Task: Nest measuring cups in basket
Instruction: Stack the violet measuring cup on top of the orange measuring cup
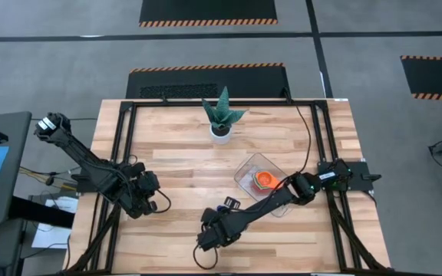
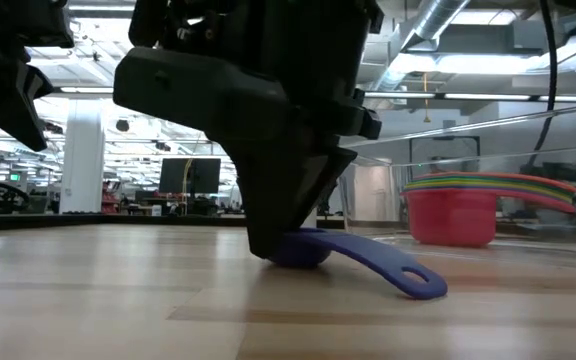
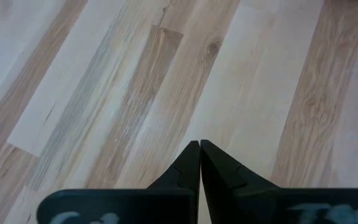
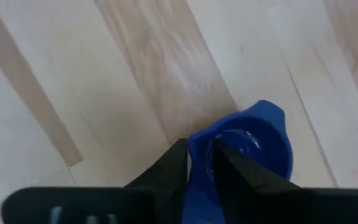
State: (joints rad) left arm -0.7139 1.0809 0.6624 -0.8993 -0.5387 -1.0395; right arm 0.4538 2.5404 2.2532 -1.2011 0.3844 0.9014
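- While our right gripper is down at the tabletop near the front edge, its fingers are closing on the wall of the dark blue cup, one finger inside the bowl and one outside.
- We see that cup touching the wood in the low view, with its flat handle sloping down and away from the gripper to a tip that rests on the board, on the side where the basket shows.
- We find the basket well apart from the gripper, further back on the table and to the robot's right, so the carry has to run diagonally back along the right arm's own line.
- We see the nested stack in that clear tub already, an orange cup showing on top from above and a red bowl lowest from table height.
- We judge the right arm the nearer one and the only one placed for the job; our left gripper waits over bare wood at the table's left side, its fingers pressed together on nothing.
- We would mind the trailing handle: the cup's long axis runs from bowl to handle tip, and that tip could catch the tub's rim on the way in.
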